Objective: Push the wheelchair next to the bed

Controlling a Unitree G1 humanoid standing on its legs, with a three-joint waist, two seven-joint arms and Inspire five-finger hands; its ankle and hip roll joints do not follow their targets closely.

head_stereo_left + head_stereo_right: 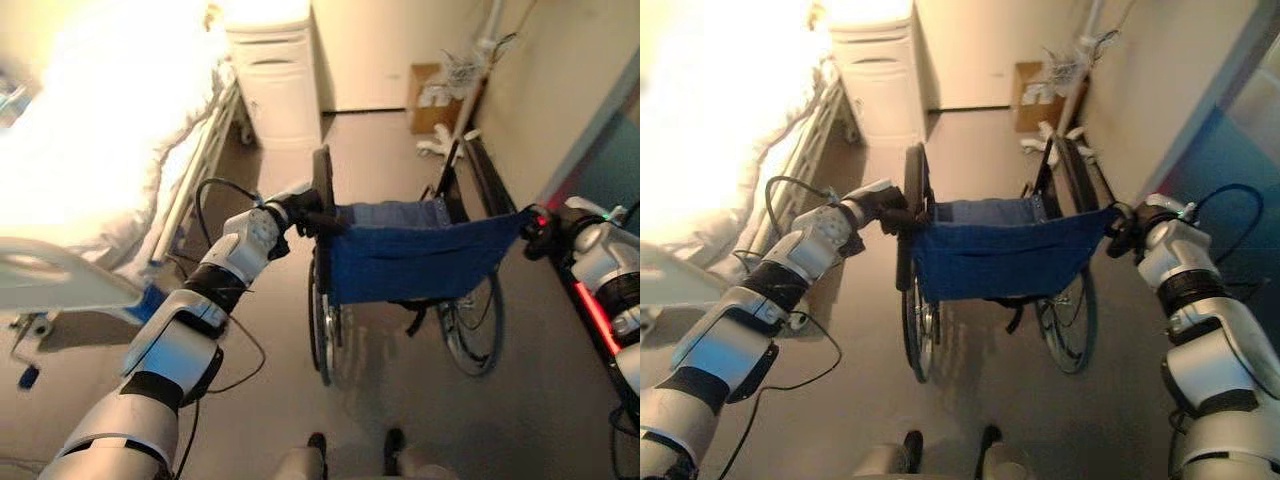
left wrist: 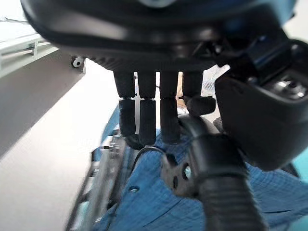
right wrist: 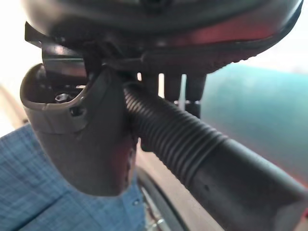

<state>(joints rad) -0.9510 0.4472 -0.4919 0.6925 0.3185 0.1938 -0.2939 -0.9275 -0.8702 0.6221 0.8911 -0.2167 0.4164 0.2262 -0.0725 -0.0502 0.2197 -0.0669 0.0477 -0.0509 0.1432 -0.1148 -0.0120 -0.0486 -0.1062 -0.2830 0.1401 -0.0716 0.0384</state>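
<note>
**Both hands on the push handles, mid-push**

My right hand (image 3: 91, 139) wraps the ribbed black rubber handle (image 3: 192, 149); my left hand (image 2: 159, 110) curls round the other. The blue-backed folding wheelchair (image 1: 415, 255) stands near the white-sheeted hospital bed (image 1: 110, 140), apart; next I steer it left alongside.

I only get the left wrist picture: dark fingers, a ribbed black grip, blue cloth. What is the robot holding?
Observer: The push handle of a wheelchair; the left hand has its fingers curled round the left grip.
Operator: What is the other hand doing?
Observer: The right hand grasps the right handle, thumb and fingers round the ribbed grip.
Operator: Where is the bed?
Observer: The bed stands on the robot's left, with the wheelchair in the aisle beside it.
Operator: Anything ahead?
Observer: A white cabinet stands past the bed's end.
</note>
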